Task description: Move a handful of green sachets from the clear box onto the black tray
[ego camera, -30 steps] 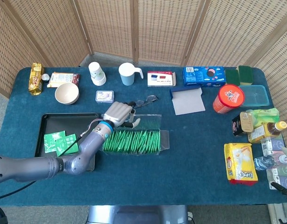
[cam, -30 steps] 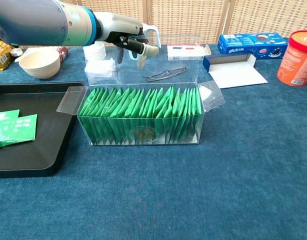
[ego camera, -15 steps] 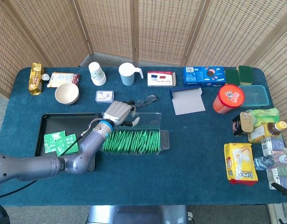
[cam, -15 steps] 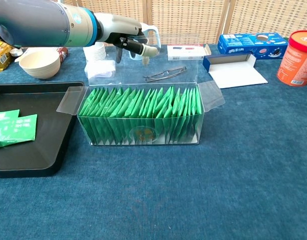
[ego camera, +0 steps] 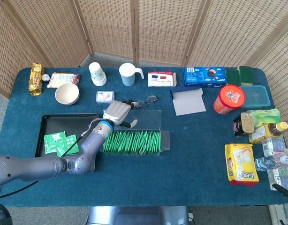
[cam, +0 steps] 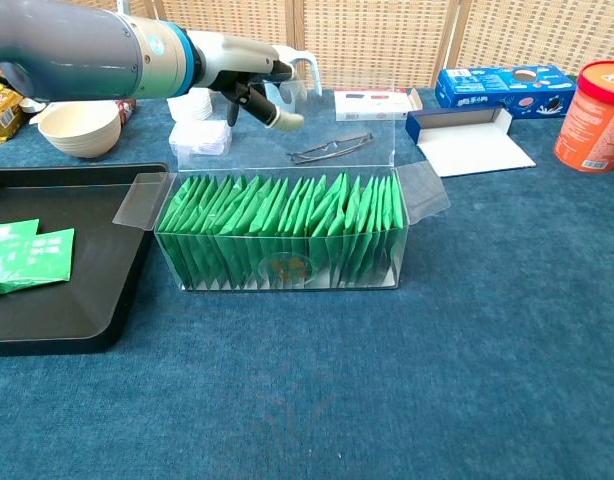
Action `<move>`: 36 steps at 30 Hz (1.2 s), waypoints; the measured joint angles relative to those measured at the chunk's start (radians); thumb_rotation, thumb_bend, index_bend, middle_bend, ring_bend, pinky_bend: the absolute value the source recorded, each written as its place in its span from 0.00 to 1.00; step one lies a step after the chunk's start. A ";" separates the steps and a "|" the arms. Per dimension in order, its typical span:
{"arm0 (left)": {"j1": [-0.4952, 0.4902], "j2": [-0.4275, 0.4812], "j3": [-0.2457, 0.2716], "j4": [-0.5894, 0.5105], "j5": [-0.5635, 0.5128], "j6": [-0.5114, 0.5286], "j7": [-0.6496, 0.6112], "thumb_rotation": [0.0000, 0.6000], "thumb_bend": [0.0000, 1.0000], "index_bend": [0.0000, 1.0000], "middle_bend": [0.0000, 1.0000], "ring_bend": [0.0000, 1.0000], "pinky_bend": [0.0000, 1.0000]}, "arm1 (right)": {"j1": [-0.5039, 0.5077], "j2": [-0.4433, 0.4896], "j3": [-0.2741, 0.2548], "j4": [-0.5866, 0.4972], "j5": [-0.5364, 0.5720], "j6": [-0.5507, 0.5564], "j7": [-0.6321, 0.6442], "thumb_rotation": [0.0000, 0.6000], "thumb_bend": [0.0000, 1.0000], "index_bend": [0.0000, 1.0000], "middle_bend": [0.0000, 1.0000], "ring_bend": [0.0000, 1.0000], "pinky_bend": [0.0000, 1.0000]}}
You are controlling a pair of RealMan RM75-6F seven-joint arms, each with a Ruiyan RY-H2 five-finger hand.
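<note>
The clear box (ego camera: 134,138) (cam: 287,262) stands mid-table, packed with a row of upright green sachets (ego camera: 132,142) (cam: 282,218), its end flaps folded out. Left of it lies the black tray (ego camera: 46,121) (cam: 97,335), and a few green sachets (ego camera: 61,143) (cam: 27,258) rest on the tray. My left hand (ego camera: 117,113) (cam: 249,82) hovers above the box's far left corner, fingers apart and holding nothing, the thumb pointing down toward the sachets. My right hand shows only at the far right edge of the head view.
Behind the box lie glasses (ego camera: 147,101) (cam: 332,147) and a small clear case (ego camera: 105,96). A bowl (ego camera: 67,93), paper cups (ego camera: 97,73) and a mug (ego camera: 129,74) stand at the back left. An open blue box (cam: 465,135) and a red canister (cam: 593,101) are to the right.
My left hand has drifted slightly left and back over the box's far edge, and its thumb has swung down and outward. The sachets, box and tray have not moved.
</note>
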 measured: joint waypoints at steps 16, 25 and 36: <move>0.016 -0.025 0.011 0.041 0.031 0.047 0.029 0.88 0.30 0.00 0.06 0.14 0.40 | -0.002 0.001 0.000 -0.006 -0.002 0.002 -0.005 0.85 0.39 0.13 0.21 0.17 0.24; 0.035 -0.015 0.005 0.042 0.064 0.070 0.027 0.77 0.30 0.00 0.06 0.14 0.40 | -0.005 0.004 0.000 -0.008 -0.002 0.007 -0.005 0.85 0.39 0.13 0.21 0.17 0.24; 0.108 0.136 -0.014 -0.116 0.308 0.166 -0.043 0.67 0.30 0.05 0.06 0.13 0.37 | 0.006 -0.002 0.001 -0.006 -0.009 -0.005 -0.007 0.84 0.39 0.13 0.21 0.17 0.24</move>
